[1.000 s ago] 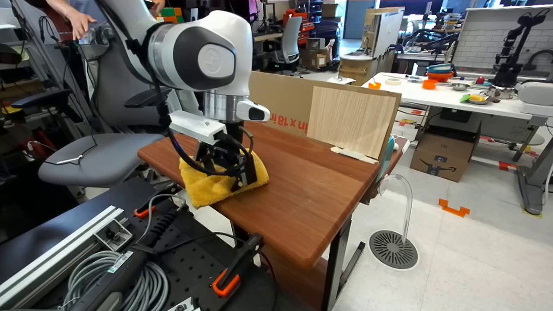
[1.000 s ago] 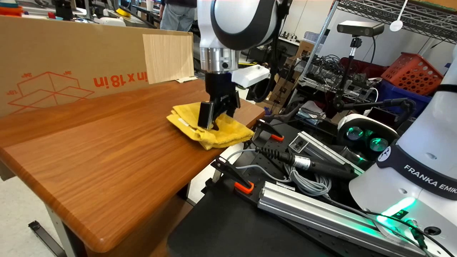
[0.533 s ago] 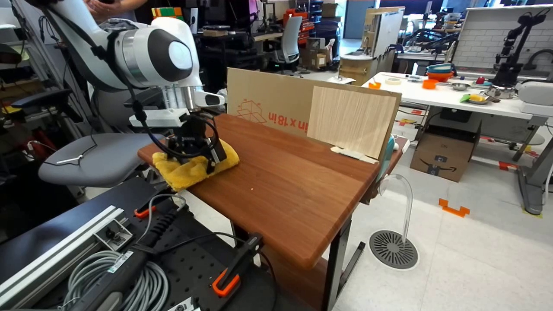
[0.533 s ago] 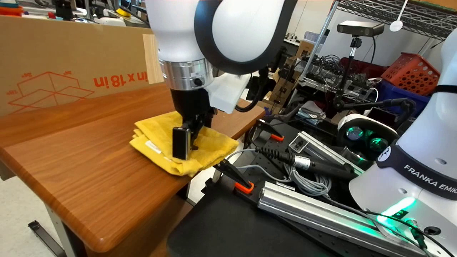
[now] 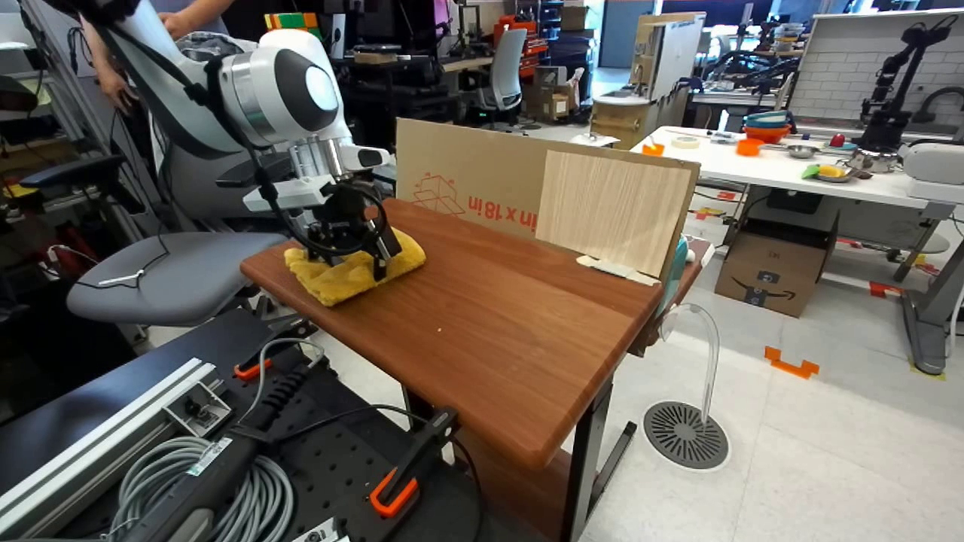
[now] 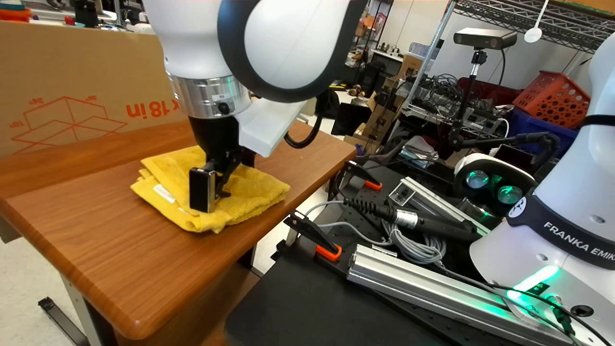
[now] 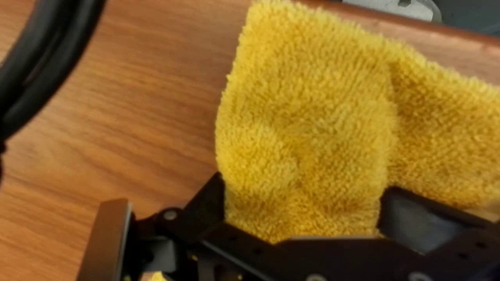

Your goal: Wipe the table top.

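The reddish-brown wood-grain table top (image 5: 467, 331) shows in both exterior views (image 6: 72, 230) and fills the left of the wrist view (image 7: 117, 117). A folded yellow cloth (image 5: 339, 284) lies flat on it near an end and beside the long front edge. The cloth also shows in an exterior view (image 6: 254, 197) and in the wrist view (image 7: 312, 109). My gripper (image 5: 348, 263) points down onto the cloth, its fingers well apart with cloth bunched between them (image 7: 302, 203). In an exterior view (image 6: 223, 192) the near finger rests on the cloth; the far finger is mostly hidden.
A cardboard panel (image 5: 482, 169) stands along the table's back edge, with a pale wood panel (image 5: 614, 211) against it. A black platform (image 5: 248, 376) with clamps (image 5: 395, 489), coiled cable and an aluminium bar borders the front. A grey chair (image 5: 173, 278) stands at one end.
My gripper and the cloth have slid together along the table top towards the chair end. The cloth overhung the front edge earlier; now it has moved back onto the top.
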{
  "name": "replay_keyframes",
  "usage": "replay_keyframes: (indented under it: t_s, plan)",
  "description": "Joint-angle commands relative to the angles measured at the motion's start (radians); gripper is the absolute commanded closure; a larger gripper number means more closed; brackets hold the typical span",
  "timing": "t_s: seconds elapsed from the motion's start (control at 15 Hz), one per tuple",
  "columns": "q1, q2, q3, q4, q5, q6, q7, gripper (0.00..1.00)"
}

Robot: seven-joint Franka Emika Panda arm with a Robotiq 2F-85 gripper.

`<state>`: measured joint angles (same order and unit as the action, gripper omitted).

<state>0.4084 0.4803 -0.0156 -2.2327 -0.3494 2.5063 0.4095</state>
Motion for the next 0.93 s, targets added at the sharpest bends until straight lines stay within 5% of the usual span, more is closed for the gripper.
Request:
replay_keyframes:
  t_s: [0.0,0.47,0.87]
  plan:
    - [-0.020,0.142,-0.054,0.154,-0.016,-0.018,0.063,0.00]
    - [-0.055,0.216,-0.109,0.332,0.024,-0.157,0.115,0.00]
    - [-0.209,0.122,-0.078,0.210,0.113,-0.156,-0.055,0.00]
